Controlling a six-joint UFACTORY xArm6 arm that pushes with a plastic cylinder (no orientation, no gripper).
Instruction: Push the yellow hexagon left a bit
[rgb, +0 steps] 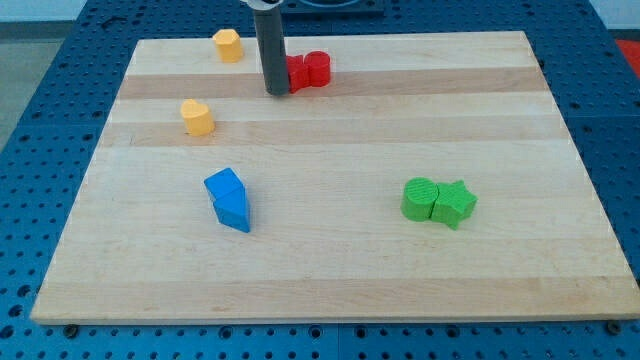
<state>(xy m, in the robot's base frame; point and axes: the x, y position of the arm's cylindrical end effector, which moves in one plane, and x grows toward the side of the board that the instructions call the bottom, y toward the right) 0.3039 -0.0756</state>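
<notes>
A yellow hexagon (228, 45) sits near the board's top edge, left of centre. A second yellow block (198, 117) lies lower down and further left; it is a heart. My tip (276, 92) rests on the board to the right of and below the yellow hexagon, apart from it. It stands right against the left side of the red blocks (310, 71).
Two blue blocks (230, 199) sit together left of centre. A green round block (420, 198) and a green star (454, 204) touch each other at the right. The wooden board (330, 290) lies on a blue perforated table.
</notes>
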